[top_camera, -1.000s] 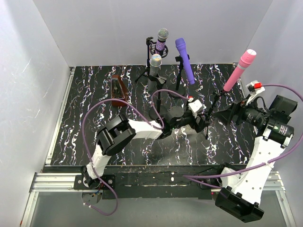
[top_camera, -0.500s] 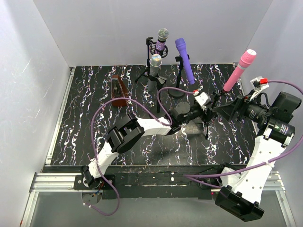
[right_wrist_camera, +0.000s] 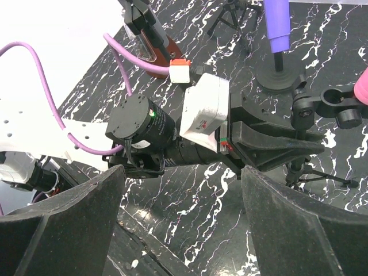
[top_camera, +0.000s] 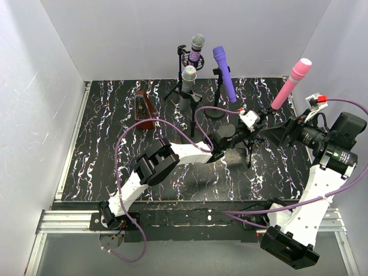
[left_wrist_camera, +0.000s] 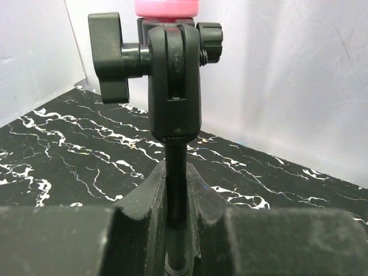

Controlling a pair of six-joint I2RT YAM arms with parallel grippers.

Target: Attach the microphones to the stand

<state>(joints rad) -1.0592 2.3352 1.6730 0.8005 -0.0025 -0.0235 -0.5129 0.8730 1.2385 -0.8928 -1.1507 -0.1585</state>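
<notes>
top external view: the black marbled worktop carries four stands, a microphone in each: the glittery purple microphone and silver-grey microphone far and left of centre, the violet microphone just right of them, the pink microphone slanting up at the far right. the left arm reaches across to the pink one's stand; the left tool is pressed together on the thin stand pole just under the clip. the right tool hangs spread and empty just right of it. i judge this a steadying hold: it goes well if the pole is pinched squarely and kept upright, so the right tool can seat the pink body or turn the side knob without tipping the stand. the left wrist view cuts off all but the pink base, so whether it is fully home in the clip i cannot tell; the stand's feet fall outside that frame too.
</notes>
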